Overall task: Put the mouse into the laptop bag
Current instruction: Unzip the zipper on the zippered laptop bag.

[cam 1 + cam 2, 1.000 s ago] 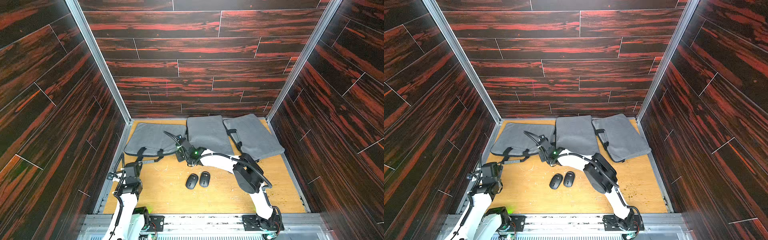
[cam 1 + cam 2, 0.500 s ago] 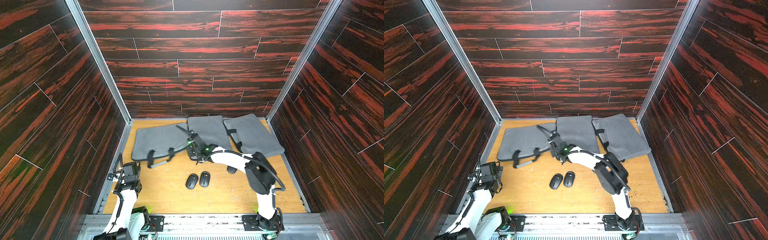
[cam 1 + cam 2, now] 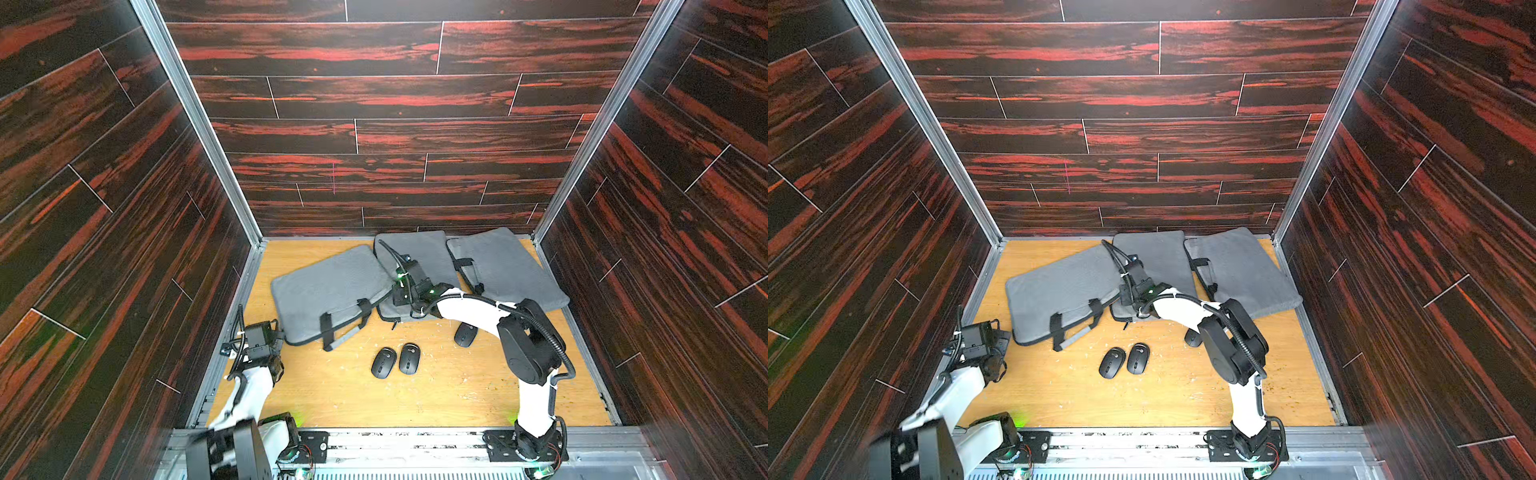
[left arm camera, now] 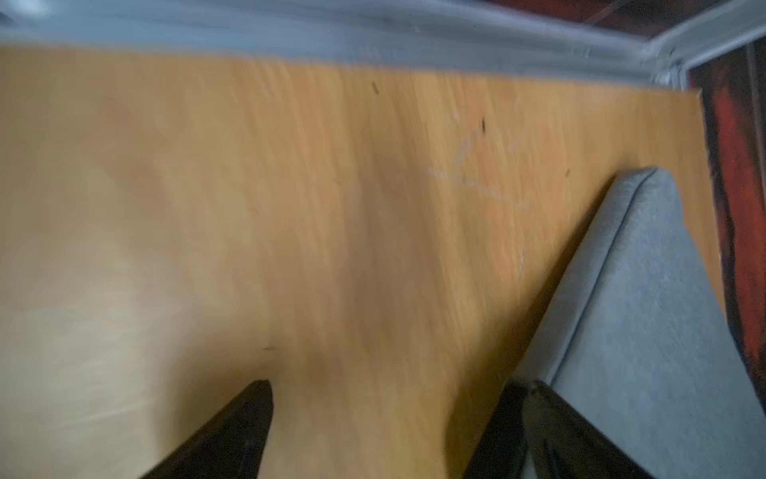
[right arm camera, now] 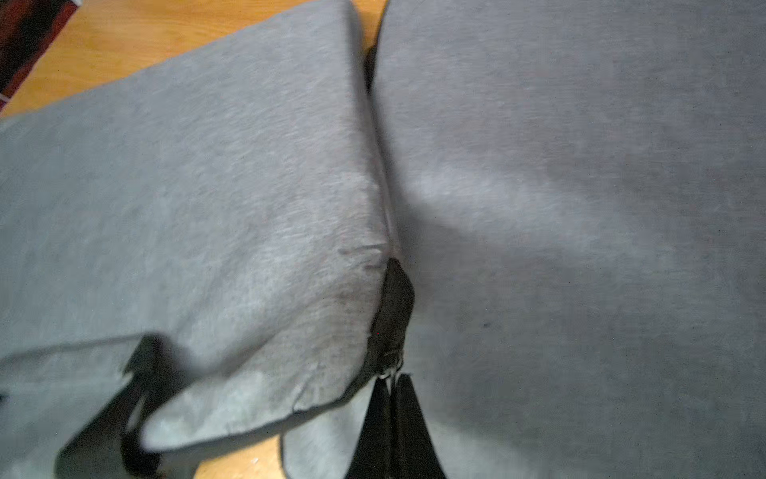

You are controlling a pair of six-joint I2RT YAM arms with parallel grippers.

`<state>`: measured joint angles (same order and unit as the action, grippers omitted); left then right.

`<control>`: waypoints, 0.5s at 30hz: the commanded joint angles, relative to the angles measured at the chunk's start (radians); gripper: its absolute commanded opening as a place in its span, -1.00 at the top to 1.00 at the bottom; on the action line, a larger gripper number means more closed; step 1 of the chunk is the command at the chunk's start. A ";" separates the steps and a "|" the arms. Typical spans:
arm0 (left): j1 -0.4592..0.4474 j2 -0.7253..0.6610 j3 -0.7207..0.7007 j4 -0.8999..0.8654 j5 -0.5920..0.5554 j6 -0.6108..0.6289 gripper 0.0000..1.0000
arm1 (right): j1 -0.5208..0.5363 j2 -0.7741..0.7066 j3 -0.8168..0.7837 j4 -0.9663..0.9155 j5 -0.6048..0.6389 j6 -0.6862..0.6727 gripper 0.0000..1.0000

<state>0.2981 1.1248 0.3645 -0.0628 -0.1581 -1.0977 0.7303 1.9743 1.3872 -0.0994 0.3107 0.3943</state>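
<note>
Three grey laptop bags lie along the back of the table in both top views: left (image 3: 328, 286), middle (image 3: 419, 249) and right (image 3: 503, 266). My right gripper (image 5: 391, 379) is shut on the metal zipper pull (image 5: 389, 369) at the left bag's (image 5: 186, 199) corner, which overlaps the middle bag (image 5: 580, 207); a short dark gap (image 5: 393, 298) shows in the zipper. Two black mice (image 3: 383, 362) (image 3: 409, 358) sit side by side mid-table. A third mouse (image 3: 465, 334) lies under my right arm. My left gripper (image 4: 393, 394) is open and empty beside the left bag's (image 4: 646, 331) edge.
Black carry handles (image 3: 340, 328) hang off the left bag's near edge toward the mice. A metal rail (image 3: 232, 332) and dark wood-pattern walls (image 3: 124, 249) close in the table on three sides. My right arm's elbow (image 3: 528, 349) stands over the right half of the table.
My right gripper has moved right and back, dragging the left bag's corner onto the middle bag and turning the bag. The third mouse has come into view. My left arm has shifted slightly.
</note>
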 commanded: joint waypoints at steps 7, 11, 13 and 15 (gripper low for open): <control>0.006 0.263 0.095 0.130 0.210 0.040 -0.80 | -0.011 0.091 0.112 0.015 -0.013 0.022 1.00; 0.006 0.328 0.103 0.194 0.257 0.042 -0.46 | -0.012 0.107 0.125 0.020 -0.056 0.022 1.00; 0.006 0.338 0.096 0.219 0.266 0.037 -0.15 | -0.009 0.108 0.119 0.029 -0.076 0.024 1.00; 0.006 0.334 0.088 0.231 0.261 0.030 0.22 | -0.002 0.107 0.109 0.035 -0.088 0.023 1.00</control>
<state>0.3019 1.4391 0.4858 0.1989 0.0650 -1.0584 0.7208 2.0441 1.4754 -0.1120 0.2630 0.4076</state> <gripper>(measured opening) 0.436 0.056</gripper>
